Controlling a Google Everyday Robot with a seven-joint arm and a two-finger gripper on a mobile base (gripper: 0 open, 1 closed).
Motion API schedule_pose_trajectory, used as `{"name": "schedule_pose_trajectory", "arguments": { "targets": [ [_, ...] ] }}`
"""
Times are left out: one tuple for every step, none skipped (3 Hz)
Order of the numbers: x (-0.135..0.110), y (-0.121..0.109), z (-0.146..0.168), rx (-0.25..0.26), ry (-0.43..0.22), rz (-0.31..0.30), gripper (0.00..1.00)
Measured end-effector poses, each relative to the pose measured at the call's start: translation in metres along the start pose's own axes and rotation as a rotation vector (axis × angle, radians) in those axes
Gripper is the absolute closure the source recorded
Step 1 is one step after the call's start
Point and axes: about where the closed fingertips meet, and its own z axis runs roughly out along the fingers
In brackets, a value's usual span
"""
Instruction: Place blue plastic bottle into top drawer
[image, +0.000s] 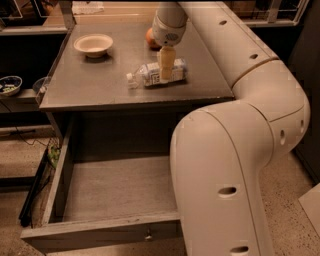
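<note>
Cream gripper (166, 67) low over small clear bluish plastic bottle (150, 76) lying on grey tabletop (90, 82); grip state cannot be told. Clamp mid-body squarely, then lift toward open grey wooden drawer (115, 190)

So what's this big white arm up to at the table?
The robot's arm reaches across the table, its end effector down at the blue plastic bottle, which lies on its side near the front edge. The top drawer below is pulled out, and the bottle is not yet in it. A bowl and an orange sit further back.
</note>
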Motion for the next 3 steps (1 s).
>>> {"name": "schedule_pose_trajectory", "arguments": {
  "targets": [
    [0.0,0.003,0.011,-0.015,0.019,-0.002,0.0],
    [-0.003,0.016,0.023,-0.043,0.025,-0.016,0.0],
    [0.0,0.015,0.026,-0.044,0.029,-0.009,0.0]
  ]
}}
